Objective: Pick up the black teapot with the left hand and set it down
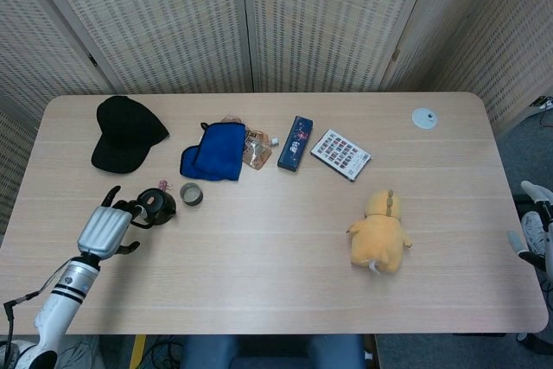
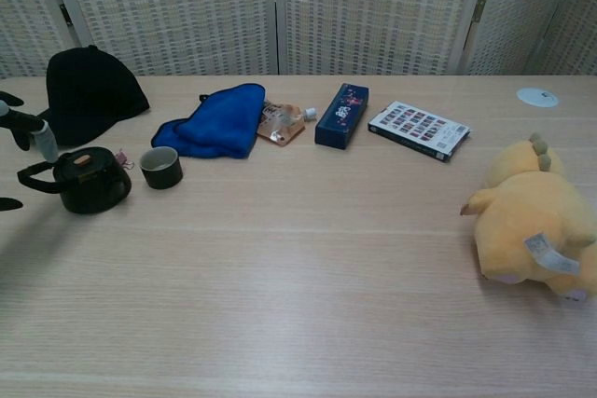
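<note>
- One black teapot (image 1: 156,206) stands upright on the table (image 1: 285,300) near its left edge, its lid on and its loop handle toward the left hand (image 1: 105,231).
- Two hands are in view; the left hand's fingers are spread apart and hold nothing. From the head view the fingertips lie just beside the teapot's handle; whether they touch it is hard to tell at this size.
- The chest view shows only fingertips (image 2: 26,128) of that hand at the frame's left edge, apart from the teapot (image 2: 86,180), while the head view shows the whole hand and its forearm.
- One small dark cup (image 2: 161,167) stands just right of the teapot; it is open-topped, and the chest view shows no contents inside.
- One black cap (image 1: 125,132) lies behind the teapot, and one blue cloth (image 1: 212,151) lies to the cap's right.
- One small orange-brown packet (image 2: 283,122) lies touching the cloth's right edge.
- One dark blue box (image 1: 295,143) and one flat patterned box (image 1: 340,154) lie near the table's middle.
- One yellow plush toy (image 1: 378,232) lies well apart on the right; both views show a tag on it.
- One small white disc (image 1: 424,117) sits near the far right corner.
</note>
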Robot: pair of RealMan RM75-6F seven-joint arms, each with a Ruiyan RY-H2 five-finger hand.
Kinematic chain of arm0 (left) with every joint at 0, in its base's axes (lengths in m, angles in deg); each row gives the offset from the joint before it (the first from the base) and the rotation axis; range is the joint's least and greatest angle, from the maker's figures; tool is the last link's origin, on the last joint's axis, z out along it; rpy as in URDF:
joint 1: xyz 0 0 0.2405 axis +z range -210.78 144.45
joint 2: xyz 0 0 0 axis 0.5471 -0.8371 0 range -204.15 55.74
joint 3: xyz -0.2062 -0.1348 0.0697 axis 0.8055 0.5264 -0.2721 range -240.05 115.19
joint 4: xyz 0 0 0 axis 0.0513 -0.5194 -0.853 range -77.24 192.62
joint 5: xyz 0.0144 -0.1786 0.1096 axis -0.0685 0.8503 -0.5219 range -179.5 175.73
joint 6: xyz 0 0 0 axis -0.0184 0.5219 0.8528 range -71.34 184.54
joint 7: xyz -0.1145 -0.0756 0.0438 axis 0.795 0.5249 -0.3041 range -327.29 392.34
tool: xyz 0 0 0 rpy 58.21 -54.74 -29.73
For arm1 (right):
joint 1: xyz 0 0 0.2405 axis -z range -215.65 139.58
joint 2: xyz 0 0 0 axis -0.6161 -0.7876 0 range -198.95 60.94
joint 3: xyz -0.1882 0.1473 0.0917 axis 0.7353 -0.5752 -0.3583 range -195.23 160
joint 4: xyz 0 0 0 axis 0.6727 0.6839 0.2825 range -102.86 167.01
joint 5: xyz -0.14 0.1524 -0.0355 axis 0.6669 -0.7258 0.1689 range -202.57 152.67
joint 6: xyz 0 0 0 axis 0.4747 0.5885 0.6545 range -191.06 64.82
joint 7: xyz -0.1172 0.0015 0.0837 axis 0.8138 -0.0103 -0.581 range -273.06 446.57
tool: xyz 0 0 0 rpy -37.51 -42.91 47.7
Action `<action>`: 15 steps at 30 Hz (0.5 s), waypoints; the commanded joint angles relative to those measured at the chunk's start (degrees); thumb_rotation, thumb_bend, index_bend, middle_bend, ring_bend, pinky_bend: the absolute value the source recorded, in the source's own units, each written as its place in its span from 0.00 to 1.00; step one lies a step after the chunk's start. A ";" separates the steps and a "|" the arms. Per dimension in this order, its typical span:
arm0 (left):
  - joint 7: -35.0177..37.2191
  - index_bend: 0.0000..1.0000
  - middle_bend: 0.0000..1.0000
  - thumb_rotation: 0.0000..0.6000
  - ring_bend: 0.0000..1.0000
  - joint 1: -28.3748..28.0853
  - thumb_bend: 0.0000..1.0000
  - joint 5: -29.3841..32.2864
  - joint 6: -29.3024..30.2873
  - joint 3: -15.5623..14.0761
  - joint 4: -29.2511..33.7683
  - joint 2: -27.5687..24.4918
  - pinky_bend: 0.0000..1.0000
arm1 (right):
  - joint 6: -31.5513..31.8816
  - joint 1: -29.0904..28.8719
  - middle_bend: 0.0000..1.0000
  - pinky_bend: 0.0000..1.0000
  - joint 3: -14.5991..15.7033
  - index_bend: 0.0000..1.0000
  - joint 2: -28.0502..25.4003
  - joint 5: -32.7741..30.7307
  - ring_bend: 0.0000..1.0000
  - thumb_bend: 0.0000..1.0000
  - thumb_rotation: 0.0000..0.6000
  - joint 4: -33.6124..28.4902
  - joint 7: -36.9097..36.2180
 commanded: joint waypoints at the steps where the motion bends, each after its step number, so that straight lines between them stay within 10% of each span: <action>1: 0.24 0.36 0.35 1.00 0.34 -0.21 0.20 0.02 -0.29 0.31 -0.94 0.74 0.00 | 0.14 0.14 0.22 0.17 -0.03 0.20 -0.04 -0.14 0.20 0.22 1.00 0.21 -0.15; 15: 0.59 0.41 0.39 1.00 0.34 -0.42 0.20 -0.06 -1.87 0.04 -3.17 1.93 0.00 | 0.54 0.27 0.22 0.14 -0.66 0.20 -1.01 -0.59 0.20 0.22 1.00 -0.07 -0.62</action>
